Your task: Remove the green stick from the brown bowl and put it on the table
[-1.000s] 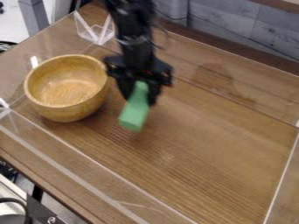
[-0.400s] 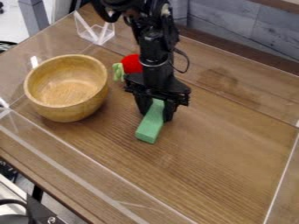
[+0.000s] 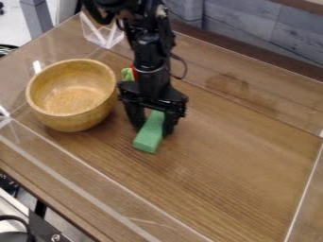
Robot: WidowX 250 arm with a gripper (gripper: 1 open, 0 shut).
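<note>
The green stick (image 3: pixel 150 135) lies on the table (image 3: pixel 240 161), just right of the brown bowl (image 3: pixel 72 93), which holds nothing. My gripper (image 3: pixel 153 113) points straight down over the stick's far end. Its fingers (image 3: pixel 131 114) stand spread on either side of that end, with small gaps showing, so the gripper is open. The stick rests on the wood on its own, tilted slightly towards the front left.
A red round toy fruit (image 3: pixel 128 75) with a green leaf sits behind the arm, next to the bowl's far right rim. Low clear acrylic walls (image 3: pixel 76 180) edge the tabletop. Bare wood stretches to the right and front.
The stick has come down from hanging in the shut gripper to lying on the table. The gripper sank, shifted a little left, and its fingers have spread apart.
</note>
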